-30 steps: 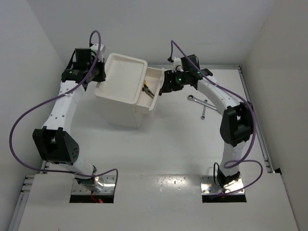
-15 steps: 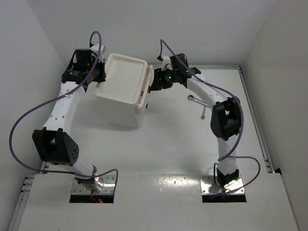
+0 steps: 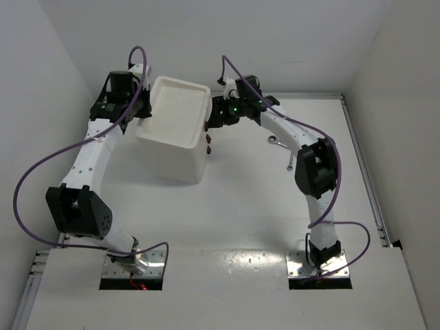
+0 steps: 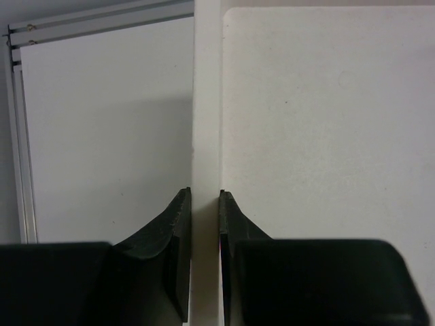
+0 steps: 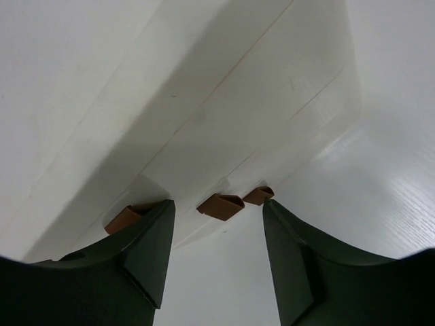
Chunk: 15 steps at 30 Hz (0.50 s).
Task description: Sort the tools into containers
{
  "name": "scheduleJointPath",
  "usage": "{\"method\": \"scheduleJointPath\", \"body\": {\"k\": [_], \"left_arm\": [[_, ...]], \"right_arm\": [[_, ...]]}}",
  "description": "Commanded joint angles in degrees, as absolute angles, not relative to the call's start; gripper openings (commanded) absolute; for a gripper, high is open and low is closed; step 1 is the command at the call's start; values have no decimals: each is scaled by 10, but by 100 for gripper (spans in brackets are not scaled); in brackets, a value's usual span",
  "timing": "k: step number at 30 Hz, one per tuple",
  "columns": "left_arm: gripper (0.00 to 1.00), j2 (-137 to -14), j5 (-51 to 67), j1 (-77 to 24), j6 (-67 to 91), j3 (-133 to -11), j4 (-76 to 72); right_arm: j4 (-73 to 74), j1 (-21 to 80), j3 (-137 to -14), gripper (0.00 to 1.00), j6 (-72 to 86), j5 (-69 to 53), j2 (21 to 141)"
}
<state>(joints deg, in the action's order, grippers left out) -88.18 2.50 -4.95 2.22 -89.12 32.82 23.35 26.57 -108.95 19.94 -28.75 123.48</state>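
On the white desk (image 3: 240, 206), nearest on the right, lie two silver metal combination wrenches, partly hidden by the right arm. The nearer wrench (image 3: 290, 163) has its long axis running roughly near to far. The other wrench (image 3: 277, 141) lies more across, with its head toward the left. They are probably stiff, fairly heavy and smooth. They lie flat on the desk, so the best hold would be across the middle of the shank.

Left of them stands a white plastic drawer cabinet, its closed top edged by a raised rim. It looks light, rigid and slick, and its thin rim is the obvious place to take it. The left gripper (image 4: 205, 195) has its jaws pinched narrow on that rim at the cabinet's far-left side.

On the cabinet's right side are its drawers, the top one now pushed in. The drawer fronts, with a row of small brown handles (image 3: 208, 139), face right, and their long axis runs near to far. Their insides cannot be seen.

The right gripper (image 5: 217, 205) hangs just beside those drawer fronts, jaws moderately apart and holding nothing.

No pliers or screwdrivers are in view.
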Motion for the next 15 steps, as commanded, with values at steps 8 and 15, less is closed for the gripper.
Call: {"method": "scheduleJointPath", "body": {"k": [8, 15], "left_arm": [[0, -880, 66, -106, 147, -863, 362], [20, -891, 67, -106, 134, -868, 357]], "right_arm": [[181, 276, -1091, 66, 223, -284, 1205], [209, 230, -1026, 70, 160, -247, 1132]]}}
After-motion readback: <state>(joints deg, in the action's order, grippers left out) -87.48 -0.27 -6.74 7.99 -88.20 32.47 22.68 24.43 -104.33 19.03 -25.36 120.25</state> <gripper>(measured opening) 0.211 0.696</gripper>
